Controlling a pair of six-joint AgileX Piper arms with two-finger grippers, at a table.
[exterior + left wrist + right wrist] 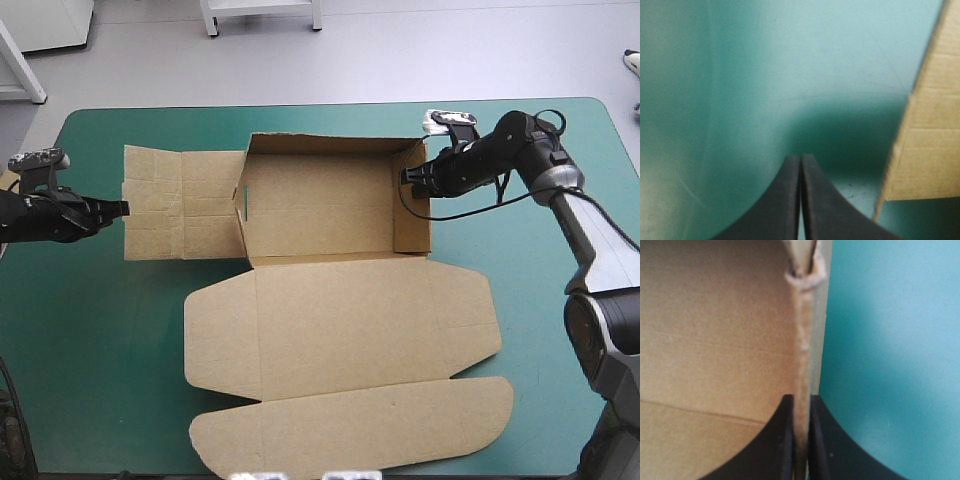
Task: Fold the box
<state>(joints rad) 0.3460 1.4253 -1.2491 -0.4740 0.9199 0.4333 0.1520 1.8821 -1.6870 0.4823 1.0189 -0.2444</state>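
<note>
The brown cut-board box (320, 215) sits mid-surface on the teal-green cover (110, 330) as a half-built tray. Its far and right walls stand, the left-end panel (180, 205) lies flat outward, and the wide lid (340, 330) lies flat toward the near edge. The right gripper (405, 178) reaches in at the right wall (412, 225). Its jaws pinch that doubled wall's top edge, apparently to hold the fold tucked and steady the tray. The left gripper (122, 208) hovers well up, just beside the flat panel's outer edge, its jaws pressed together into one point and empty. It is likely placed there to slip under that panel and raise it.
</note>
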